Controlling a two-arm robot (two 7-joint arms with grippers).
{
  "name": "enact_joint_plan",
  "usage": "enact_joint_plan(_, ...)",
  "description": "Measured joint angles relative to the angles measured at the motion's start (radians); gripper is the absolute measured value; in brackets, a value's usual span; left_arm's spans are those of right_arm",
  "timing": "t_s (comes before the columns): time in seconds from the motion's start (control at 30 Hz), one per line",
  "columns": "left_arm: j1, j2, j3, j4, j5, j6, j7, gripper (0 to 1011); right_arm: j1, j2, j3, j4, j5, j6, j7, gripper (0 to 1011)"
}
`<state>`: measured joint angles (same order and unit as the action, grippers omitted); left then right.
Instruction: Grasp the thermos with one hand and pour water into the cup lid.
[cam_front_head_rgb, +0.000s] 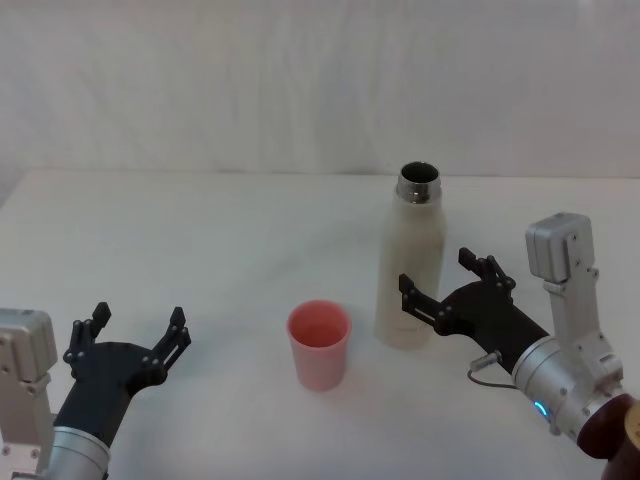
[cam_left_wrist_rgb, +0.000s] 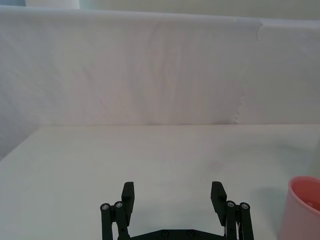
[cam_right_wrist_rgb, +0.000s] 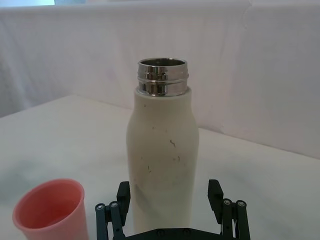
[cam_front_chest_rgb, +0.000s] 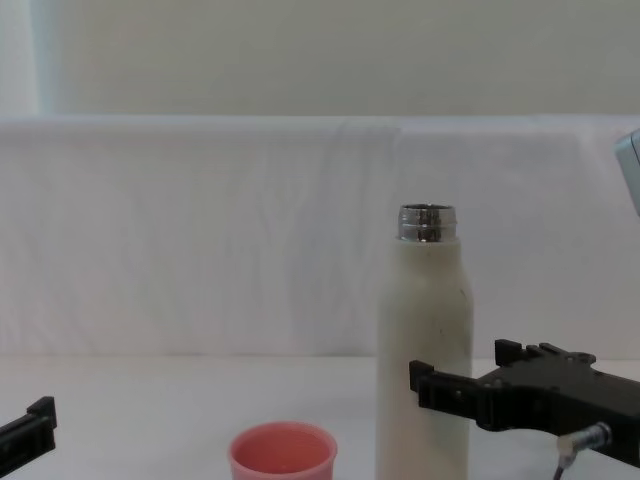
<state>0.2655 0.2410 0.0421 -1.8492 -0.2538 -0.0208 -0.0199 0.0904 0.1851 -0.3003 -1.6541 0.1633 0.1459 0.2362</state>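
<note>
One thermos (cam_front_head_rgb: 411, 262), one cup lid (cam_front_head_rgb: 319, 343)

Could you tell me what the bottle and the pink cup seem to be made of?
The bottle looks like metal with a matte cream coating, faintly scuffed; its bare threaded neck shines like polished steel. The cup looks like thin pink plastic, smooth and evenly coloured, though that is a guess.

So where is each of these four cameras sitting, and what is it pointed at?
Head: high up, looking down at the thermos, the cup lid and both arms.
Chest: low, looking across the table; right hand at the thermos.
Left wrist: behind the open left hand, facing bare table.
Right wrist: behind the open right hand, facing the thermos.
All four show the cup lid.
</note>
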Motion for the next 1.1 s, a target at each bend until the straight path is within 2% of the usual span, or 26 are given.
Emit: enact_joint_plan(1.1, 0.000, 0.000, 0.000, 0.000, 0.000, 0.000, 0.000, 1001, 0.077, -0.022, -0.026, 0.076, 0.012, 0.009, -0.006, 1000)
